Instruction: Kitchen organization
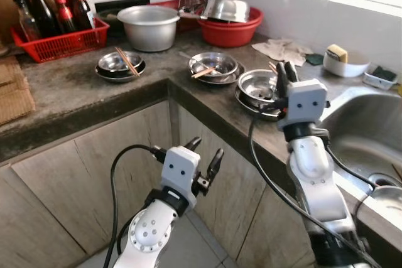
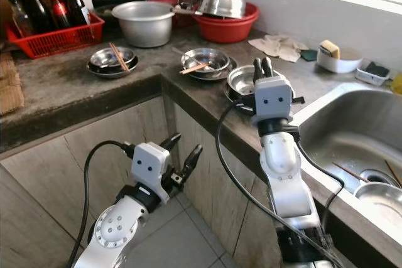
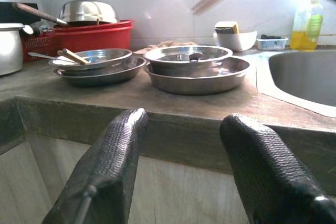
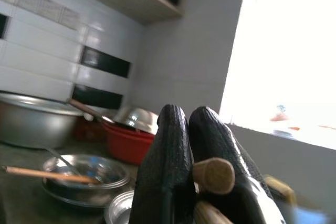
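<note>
My right gripper (image 1: 287, 71) is raised over the counter, just above a steel bowl on a plate (image 1: 256, 85). Its fingers are shut on wooden chopsticks (image 4: 213, 176), whose round ends stick out between the fingers in the right wrist view. A second steel bowl (image 1: 213, 66) holds a chopstick and a spoon. A third bowl (image 1: 119, 63) further left has chopsticks (image 1: 127, 61) lying across it. My left gripper (image 1: 205, 155) is held open slightly above counter height, in front of the cabinet doors, with nothing between its fingers (image 3: 107, 174).
A steel sink (image 1: 370, 131) lies at the right, with another bowl (image 1: 384, 200) in it. At the back stand a red basket of bottles (image 1: 56, 36), a metal pot (image 1: 149, 26) and a red basin (image 1: 231, 28). A cloth (image 1: 281, 50) and a white sponge bowl (image 1: 342, 62) sit near the sink.
</note>
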### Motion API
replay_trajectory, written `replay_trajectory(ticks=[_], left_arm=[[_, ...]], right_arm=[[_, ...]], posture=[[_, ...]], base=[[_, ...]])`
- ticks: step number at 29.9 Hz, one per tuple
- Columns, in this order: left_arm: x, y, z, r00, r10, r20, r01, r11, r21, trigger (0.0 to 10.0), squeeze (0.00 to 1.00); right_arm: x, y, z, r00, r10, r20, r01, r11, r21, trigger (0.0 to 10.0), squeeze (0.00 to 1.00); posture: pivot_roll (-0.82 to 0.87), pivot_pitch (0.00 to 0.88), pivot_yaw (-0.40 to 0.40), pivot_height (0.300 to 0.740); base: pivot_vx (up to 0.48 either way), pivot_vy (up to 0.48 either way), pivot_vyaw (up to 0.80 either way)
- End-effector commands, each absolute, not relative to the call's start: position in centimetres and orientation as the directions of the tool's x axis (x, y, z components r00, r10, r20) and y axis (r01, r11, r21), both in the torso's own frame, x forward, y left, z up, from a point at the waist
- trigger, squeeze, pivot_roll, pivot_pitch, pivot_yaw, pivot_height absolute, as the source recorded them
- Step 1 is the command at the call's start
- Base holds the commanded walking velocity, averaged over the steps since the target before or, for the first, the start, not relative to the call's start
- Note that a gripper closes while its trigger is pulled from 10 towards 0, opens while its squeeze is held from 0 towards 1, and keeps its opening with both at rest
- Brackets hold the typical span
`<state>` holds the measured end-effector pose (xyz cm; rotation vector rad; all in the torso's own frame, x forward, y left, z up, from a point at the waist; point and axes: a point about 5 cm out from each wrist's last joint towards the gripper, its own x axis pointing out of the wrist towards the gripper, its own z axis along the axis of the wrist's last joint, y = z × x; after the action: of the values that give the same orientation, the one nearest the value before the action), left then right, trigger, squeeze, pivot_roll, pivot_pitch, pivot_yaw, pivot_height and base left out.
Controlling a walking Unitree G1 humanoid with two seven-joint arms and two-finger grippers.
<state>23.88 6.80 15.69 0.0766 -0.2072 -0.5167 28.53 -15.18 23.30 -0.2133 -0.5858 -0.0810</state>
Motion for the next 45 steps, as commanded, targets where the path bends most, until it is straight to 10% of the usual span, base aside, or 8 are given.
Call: replay_trajectory(ticks=[1, 13, 45], left_arm=[[24.0, 6.8, 15.5, 0.842, -0.513, 0.166, 0.500, 0.858, 0.116, 10.0, 0.00], [24.4, 6.7, 15.5, 0.826, -0.537, 0.169, 0.526, 0.843, 0.111, 10.0, 0.00], [24.9, 6.8, 14.7, 0.848, -0.514, 0.128, 0.491, 0.853, 0.176, 10.0, 0.00]], right_arm=[[27.6, -16.0, 23.3, 0.837, -0.076, 0.542, 0.185, 0.971, -0.149, 10.0, 0.00], [25.0, -16.9, 21.4, 0.874, -0.202, 0.442, 0.282, 0.952, -0.121, 10.0, 0.00], [25.4, -15.5, 21.6, 0.915, -0.153, 0.374, 0.218, 0.966, -0.138, 10.0, 0.00]], posture=[[-0.01, 0.000, -0.014, 0.740], [-0.03, 0.000, 0.017, 0.740], [-0.02, 0.000, 0.005, 0.740]], base=[[0.000, 0.000, 0.00], [0.000, 0.400, -0.71], [0.137, -0.148, -0.44]])
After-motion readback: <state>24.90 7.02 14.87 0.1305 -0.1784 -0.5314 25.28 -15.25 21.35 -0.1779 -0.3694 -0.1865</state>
